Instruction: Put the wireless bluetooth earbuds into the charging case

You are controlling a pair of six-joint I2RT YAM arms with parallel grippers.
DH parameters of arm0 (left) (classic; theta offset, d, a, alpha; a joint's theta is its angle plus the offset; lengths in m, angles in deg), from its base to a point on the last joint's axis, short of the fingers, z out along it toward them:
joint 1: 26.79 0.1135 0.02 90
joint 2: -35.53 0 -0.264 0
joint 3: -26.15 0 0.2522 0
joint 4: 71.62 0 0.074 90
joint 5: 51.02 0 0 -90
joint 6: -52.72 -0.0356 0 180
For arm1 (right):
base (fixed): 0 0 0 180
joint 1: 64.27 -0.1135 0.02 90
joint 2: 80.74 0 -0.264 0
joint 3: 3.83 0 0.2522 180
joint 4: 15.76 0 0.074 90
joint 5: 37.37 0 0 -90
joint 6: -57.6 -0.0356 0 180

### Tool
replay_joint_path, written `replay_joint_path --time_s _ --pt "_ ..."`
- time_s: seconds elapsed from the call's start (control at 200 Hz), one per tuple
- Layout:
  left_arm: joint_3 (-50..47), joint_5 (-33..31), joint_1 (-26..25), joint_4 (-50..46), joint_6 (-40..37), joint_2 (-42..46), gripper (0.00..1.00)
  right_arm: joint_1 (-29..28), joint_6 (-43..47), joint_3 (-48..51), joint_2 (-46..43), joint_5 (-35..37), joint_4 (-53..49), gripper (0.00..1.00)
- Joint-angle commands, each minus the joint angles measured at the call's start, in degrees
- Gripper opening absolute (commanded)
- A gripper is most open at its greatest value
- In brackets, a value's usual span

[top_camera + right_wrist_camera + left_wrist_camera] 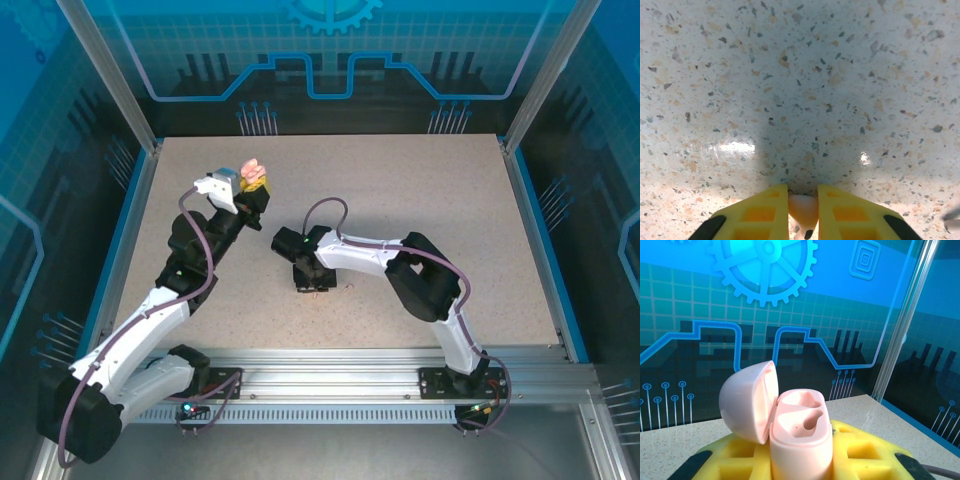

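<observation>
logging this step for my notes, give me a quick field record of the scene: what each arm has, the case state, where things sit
left fingers: shut on the pale pink plastic charging case, held upright above the table
lid: hinged open, leaning left in the left wrist view
case wells: both look empty
right fingers: down at the speckled stone-look table, still partly open around a small pale pinkish-white earbud
arms: left arm reaches to the far left, right arm bends toward the centre

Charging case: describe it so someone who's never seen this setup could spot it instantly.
Toward the far left of the speckled table, find the left end effector. Between its yellow fingers sits the charging case: pale pink and rounded, lid open, unlike the black-and-yellow hardware around it.
</observation>
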Motion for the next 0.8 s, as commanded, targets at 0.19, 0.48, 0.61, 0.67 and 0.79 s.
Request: replay_joint_path --time_s 0.19,0.48,0.61,0.67,0.79 --pt "-0.6 1.7 0.1 3.0 1.9 0.5 0.0 -0.5 -0.1 5.8 -6.6 3.5 3.8 0.13" --pt "-3.0 8.7 0.1 7.8 3.5 0.7 0.0 0.6 5.0 10.8 -20.1 10.4 5.4 0.14" --pt "-3.2 14.3 0.1 9.6 2.4 0.2 0.0 2.6 9.9 11.8 -27.5 12.6 6.6 0.14" --pt "-3.2 16.4 -0.2 11.0 1.3 -0.5 0.0 4.0 12.6 12.0 -30.9 13.1 7.6 0.14" --pt "-3.1 20.4 -1.3 13.2 -2.0 -1.9 0.0 7.5 17.8 11.3 -37.3 12.9 9.8 0.15"
